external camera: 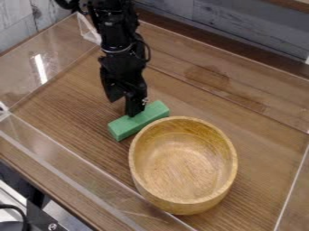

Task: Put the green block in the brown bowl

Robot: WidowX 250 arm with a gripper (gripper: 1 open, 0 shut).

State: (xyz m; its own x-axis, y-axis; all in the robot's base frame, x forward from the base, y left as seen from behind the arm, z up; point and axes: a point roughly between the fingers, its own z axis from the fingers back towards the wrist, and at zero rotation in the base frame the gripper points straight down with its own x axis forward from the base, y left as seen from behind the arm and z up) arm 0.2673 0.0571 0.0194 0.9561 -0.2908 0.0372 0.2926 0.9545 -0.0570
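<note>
Green block (135, 119) partly behind gripper (130, 110)

- We see a bright, evenly lit scene, with soft diffuse light and no harsh contrast.
- White glare streaks lie on the clear panel (49, 65) toward nine o'clock, with a fainter sheen on the table (229, 90) toward two o'clock.
- The brown bowl (183, 165) casts a soft shadow inside its far wall.
- We find the picture small and slightly soft; fine detail on the dark gripper (125, 101) is lost.
</note>
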